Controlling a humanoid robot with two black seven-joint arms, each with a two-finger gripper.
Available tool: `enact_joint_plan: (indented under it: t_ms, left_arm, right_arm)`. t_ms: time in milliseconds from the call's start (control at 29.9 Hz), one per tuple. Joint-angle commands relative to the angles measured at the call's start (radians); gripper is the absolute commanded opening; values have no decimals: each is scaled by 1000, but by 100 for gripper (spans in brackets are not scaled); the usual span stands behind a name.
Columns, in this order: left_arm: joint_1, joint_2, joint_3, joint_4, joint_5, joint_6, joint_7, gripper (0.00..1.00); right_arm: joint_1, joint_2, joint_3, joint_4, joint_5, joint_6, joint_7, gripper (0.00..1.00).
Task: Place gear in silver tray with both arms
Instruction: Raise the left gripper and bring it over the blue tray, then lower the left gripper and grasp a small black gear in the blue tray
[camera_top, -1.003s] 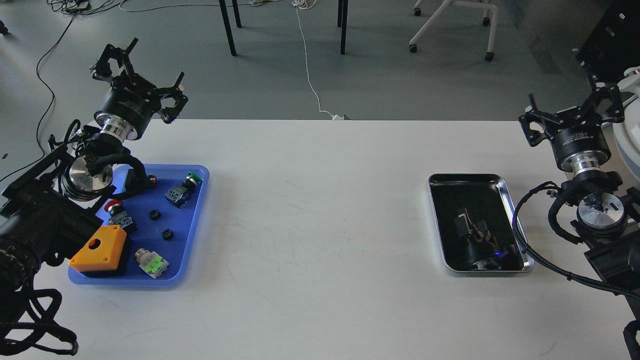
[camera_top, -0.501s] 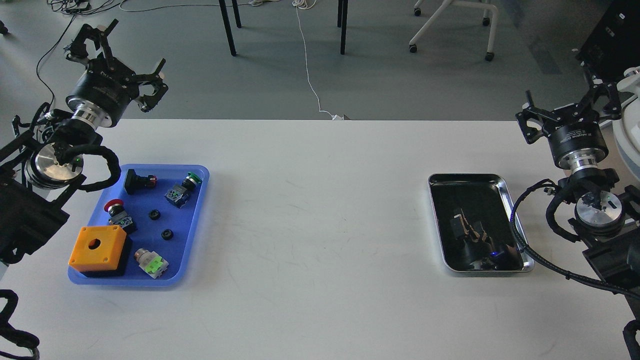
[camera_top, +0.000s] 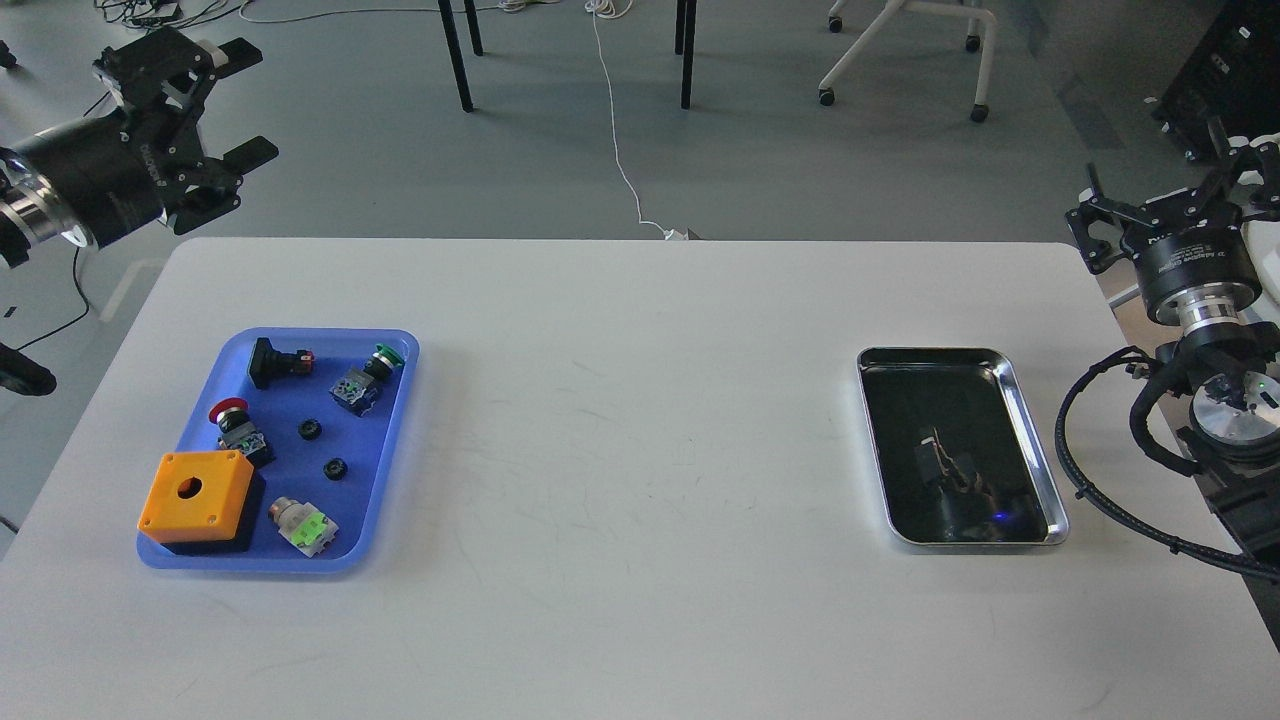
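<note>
Both arms have pulled back off the table, left end effector (camera_top: 215, 105) and right end effector (camera_top: 1180, 195) spread and empty, leaving the silver tray (camera_top: 1040, 450) unobstructed, presumably for an approach.

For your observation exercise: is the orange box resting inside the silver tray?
No, the orange box sits in the blue tray, far from the silver tray.

Silver tray (camera_top: 1040, 450) and blue tray (camera_top: 400, 400) sit well apart.

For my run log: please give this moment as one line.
left end effector: open, empty | right end effector: open, empty | silver tray: no gear inside
</note>
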Motion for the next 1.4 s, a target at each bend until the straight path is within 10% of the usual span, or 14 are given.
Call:
enact_joint_plan:
  t_ms: [0, 568, 836, 1370]
  left_arm:
    - [2, 49, 5, -76, 136, 0, -3, 98]
    - [7, 53, 146, -258, 1065, 22, -110, 96]
    - [8, -5, 368, -149, 1404, 258, -141, 90]
    - [11, -142, 420, 86, 1409, 277, -167, 71]
  right_arm:
    - [2, -6, 1, 0, 0, 0, 0, 99]
    - [11, 9, 0, 2, 0, 0, 0, 99]
    - [15, 8, 0, 6, 0, 0, 0, 99]
    - [11, 9, -2, 8, 0, 0, 0, 99]
